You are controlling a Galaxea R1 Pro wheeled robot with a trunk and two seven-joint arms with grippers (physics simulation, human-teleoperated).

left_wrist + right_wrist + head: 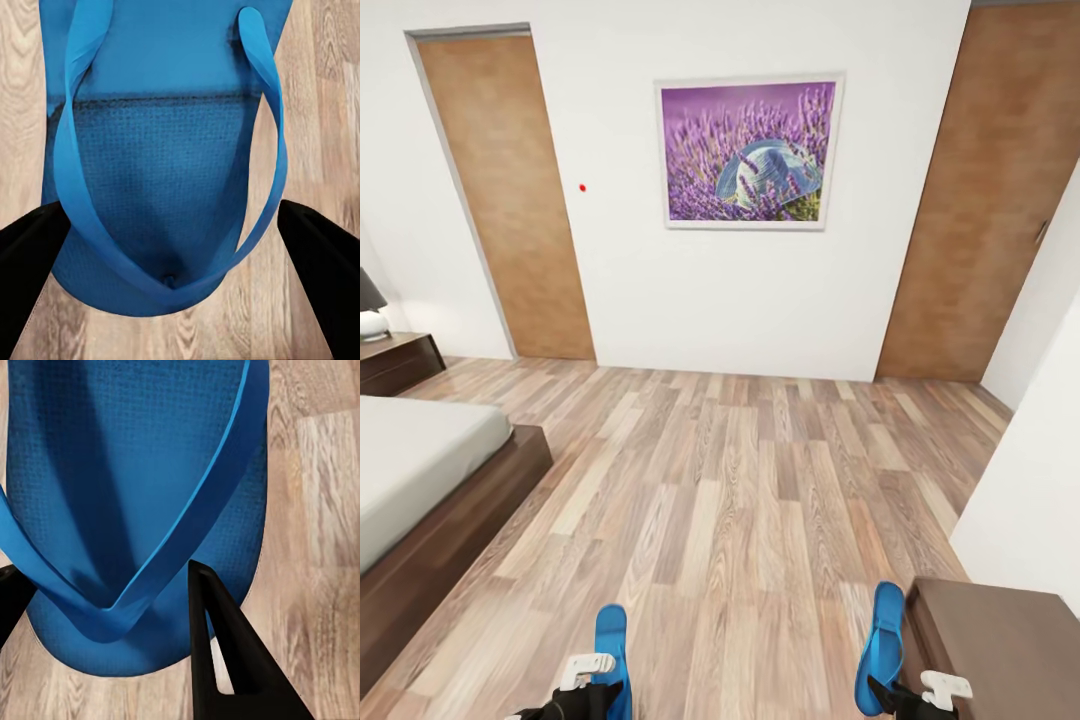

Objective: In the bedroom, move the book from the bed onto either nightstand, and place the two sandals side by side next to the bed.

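Matt, finely dimpled blue sandal (157, 172), seemingly foam, over grained wood-plank floor (760, 500).

red dot (582, 187) on white wall | brown cabinet (1010, 640) lower right corner

Both arms sit low in front of the robot, wrists well above the floor. The left gripper (600, 672) has its dark fingers (30, 255) spread either side of a sandal's (172, 165) toe. The right gripper (920, 690) straddles the other sandal (135, 495) likewise, one finger (225, 660) lying over its edge.
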